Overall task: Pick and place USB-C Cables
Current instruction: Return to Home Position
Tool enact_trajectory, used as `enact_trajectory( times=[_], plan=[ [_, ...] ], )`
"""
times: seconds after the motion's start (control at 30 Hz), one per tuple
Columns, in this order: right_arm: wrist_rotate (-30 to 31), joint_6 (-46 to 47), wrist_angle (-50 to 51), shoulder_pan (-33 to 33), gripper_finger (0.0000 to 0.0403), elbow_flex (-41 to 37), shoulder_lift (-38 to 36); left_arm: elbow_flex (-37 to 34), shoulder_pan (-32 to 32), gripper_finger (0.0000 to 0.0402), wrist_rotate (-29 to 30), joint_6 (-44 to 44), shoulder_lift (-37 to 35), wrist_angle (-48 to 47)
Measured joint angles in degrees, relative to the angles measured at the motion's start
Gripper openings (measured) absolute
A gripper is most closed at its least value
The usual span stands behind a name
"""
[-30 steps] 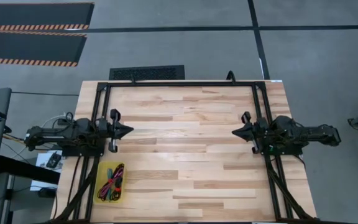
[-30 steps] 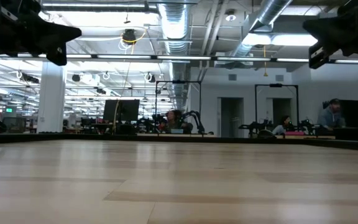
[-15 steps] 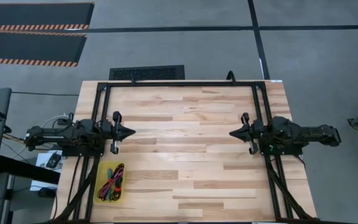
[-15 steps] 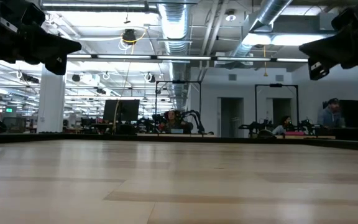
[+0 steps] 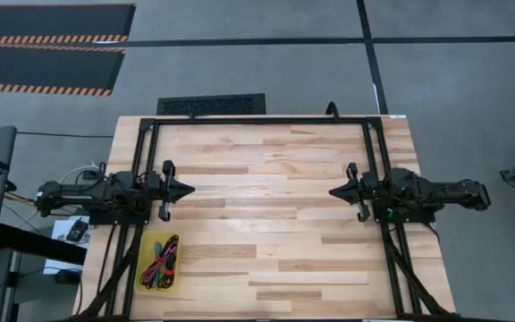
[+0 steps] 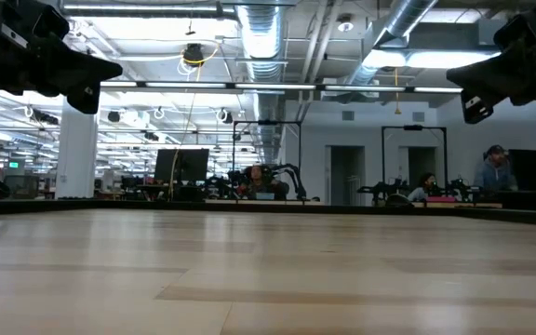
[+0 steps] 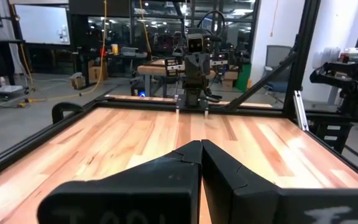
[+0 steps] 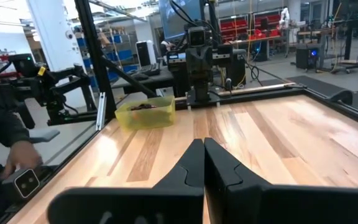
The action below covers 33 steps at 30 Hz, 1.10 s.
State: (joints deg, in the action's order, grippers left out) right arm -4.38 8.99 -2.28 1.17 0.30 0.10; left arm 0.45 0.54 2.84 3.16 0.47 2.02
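Several USB-C cable bundles [image 5: 160, 260], red, black and green among them, lie in a yellow tray [image 5: 144, 241] at the table's near left; the tray also shows in the right wrist view [image 8: 146, 113]. My left gripper [image 5: 189, 189] hovers shut and empty over the table's left side, pointing right; its shut fingers show in the left wrist view [image 7: 201, 148]. My right gripper [image 5: 332, 191] hovers shut and empty over the table's right side, pointing left; its shut fingers show in the right wrist view [image 8: 202, 145]. Both are well above the tabletop in the low view.
A black frame [image 5: 257, 120] runs around the wooden table [image 5: 266, 224]. A person's hand with a small controller [image 8: 17, 174] shows beyond the table's edge. More people sit far back in the room [image 6: 496, 172].
My right gripper has moved a little toward the table's left edge. My left gripper has dipped a little in the first half second, then stayed.
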Motion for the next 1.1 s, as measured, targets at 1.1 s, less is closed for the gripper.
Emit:
enact_trajectory(
  times=[1.1],
  plan=[
    [-0.25, 0.07, 0.11, 0.0, 0.0033, -0.01, 0.0, -0.07, 0.02, 0.0, 0.17, 0.09, 0.0, 0.02]
  ],
)
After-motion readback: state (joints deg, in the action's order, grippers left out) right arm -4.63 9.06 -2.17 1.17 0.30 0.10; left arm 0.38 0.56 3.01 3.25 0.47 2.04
